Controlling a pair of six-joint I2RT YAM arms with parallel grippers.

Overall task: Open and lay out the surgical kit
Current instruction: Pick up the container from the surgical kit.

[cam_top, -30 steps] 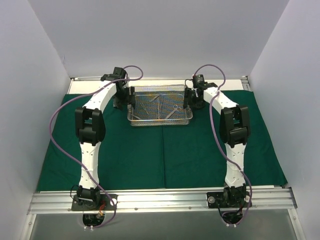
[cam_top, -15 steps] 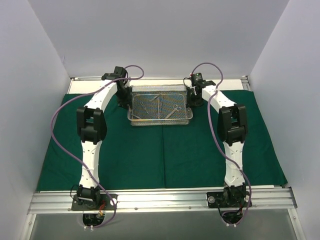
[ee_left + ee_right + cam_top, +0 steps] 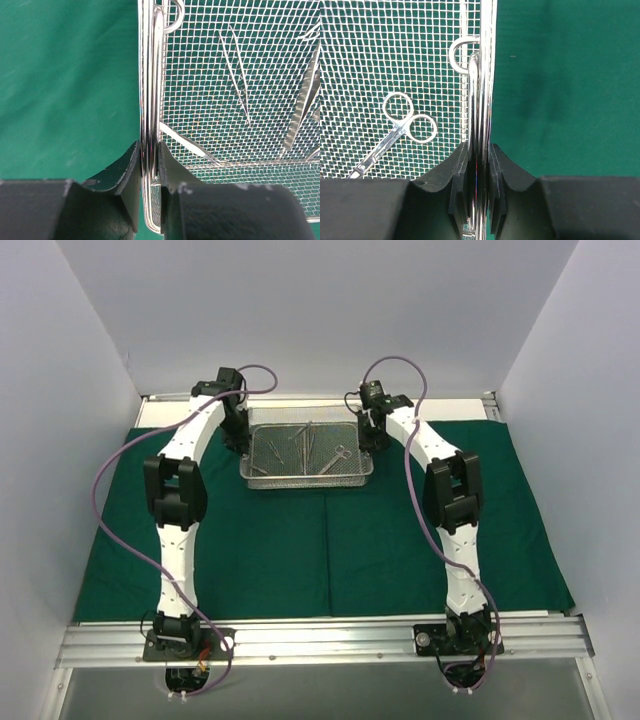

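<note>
Surgical kit (image 3: 305,455) is sitting opened out toward the far side of the table: its green drape (image 3: 260,550) is lying flat, and the wire-mesh tray (image 3: 305,481) is resting on the drape's far half, between the two wrists. The tray's long axis is running left to right across the top view, with its short ends facing the arms. Scissors (image 3: 335,458) are lying inside at an angle, ring handles toward the right end, and thin forceps (image 3: 247,117) are lying nearer the left end.

The left gripper (image 3: 240,435) is pinching the tray's left end wall, one finger (image 3: 127,170) outside and the other inside the rim wires. The right gripper (image 3: 372,432) is clamping the right end wall the same way, and the scissors (image 3: 402,127) are lying just inside that wall.

The tray's far wall is lying near the drape's far edge. A broad stretch of drape is reaching from the near wall to the arm bases, and the enclosure's side walls are standing well apart from both ends.

Compared with a second ago, both sets of jaws have gone from spread beside the tray ends to pressed onto them, and the tray is sitting further left.
</note>
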